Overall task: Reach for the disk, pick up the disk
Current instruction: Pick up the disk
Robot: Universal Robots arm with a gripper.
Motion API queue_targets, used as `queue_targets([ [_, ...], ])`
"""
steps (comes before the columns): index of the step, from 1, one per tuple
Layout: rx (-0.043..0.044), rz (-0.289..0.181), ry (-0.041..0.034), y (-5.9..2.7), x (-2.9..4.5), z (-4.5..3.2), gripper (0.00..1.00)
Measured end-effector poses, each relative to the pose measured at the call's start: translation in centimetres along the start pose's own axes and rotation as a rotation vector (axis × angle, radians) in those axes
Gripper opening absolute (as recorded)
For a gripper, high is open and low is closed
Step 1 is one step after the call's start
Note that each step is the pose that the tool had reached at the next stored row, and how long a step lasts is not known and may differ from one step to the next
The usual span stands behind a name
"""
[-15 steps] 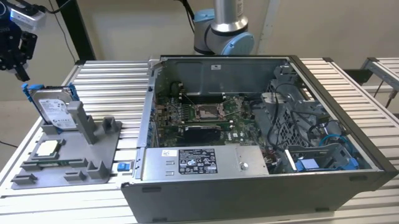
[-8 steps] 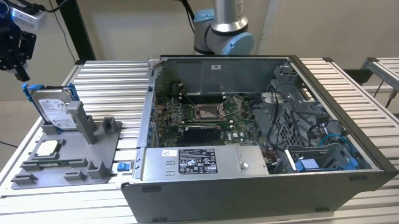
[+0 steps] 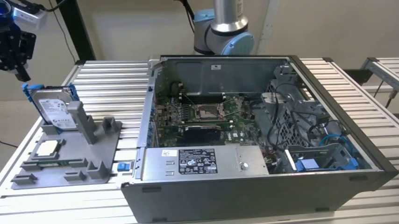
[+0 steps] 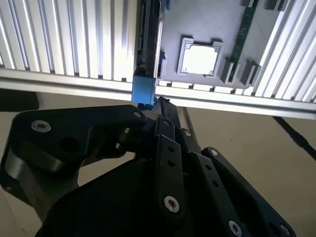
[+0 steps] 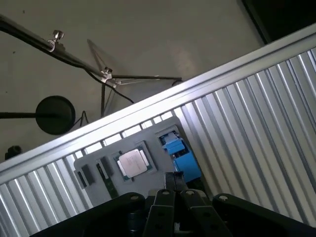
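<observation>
**Gripper above disk, not touching**

Count: one arm, one gripper (image 3: 22, 72), one disk (image 3: 53, 109), one chip (image 3: 48, 148), one grey holder (image 3: 93, 154), one open computer case (image 3: 262, 186), all on one slatted metal table (image 3: 112, 79).

Disk: stands upright on edge in a slot at the far end of the holder, with its blue bracket around it and its white label facing the camera in the exterior view.

Gripper: hangs above the disk, slightly toward the exterior view's left and apart from it. Fingers look pressed together, with nothing between them.

Holder contents: the disk in its slot, and the chip lying flat in a square recess. Case contents: a green circuit board (image 3: 206, 116), cables, and a blue plastic piece (image 3: 307, 164).

View differences: the exterior view takes in the case and the arm's base (image 3: 224, 32). The second wrist view sees the disk edge-on (image 4: 148, 39), just past the fingertips (image 4: 160, 106). The first wrist view shows the bracket's blue face (image 5: 180, 155) beside the chip (image 5: 132, 163), and the floor beyond the table edge.
</observation>
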State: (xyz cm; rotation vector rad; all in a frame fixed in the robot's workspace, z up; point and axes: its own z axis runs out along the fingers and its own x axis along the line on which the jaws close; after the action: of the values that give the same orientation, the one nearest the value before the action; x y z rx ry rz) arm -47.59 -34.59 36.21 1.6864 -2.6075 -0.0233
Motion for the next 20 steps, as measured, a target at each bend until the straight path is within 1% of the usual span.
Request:
queue_targets([
  [3, 0.0051, -0.025, -0.0012, 0.0, -0.01, 0.09, 0.0],
  [8, 0.0054, -0.032, -0.0011, 0.0, -0.01, 0.11, 0.0],
  [11, 0.0058, -0.032, -0.0016, 0.0, -0.03, 0.31, 0.0],
  [14, 0.0055, -0.032, -0.0045, 0.0, -0.06, 0.59, 0.0],
  [17, 0.0049, -0.035, -0.0096, 0.02, -0.13, 0.87, 0.0],
  [20, 0.0056, -0.059, -0.0129, 0.02, -0.15, 1.1, 0.0],
])
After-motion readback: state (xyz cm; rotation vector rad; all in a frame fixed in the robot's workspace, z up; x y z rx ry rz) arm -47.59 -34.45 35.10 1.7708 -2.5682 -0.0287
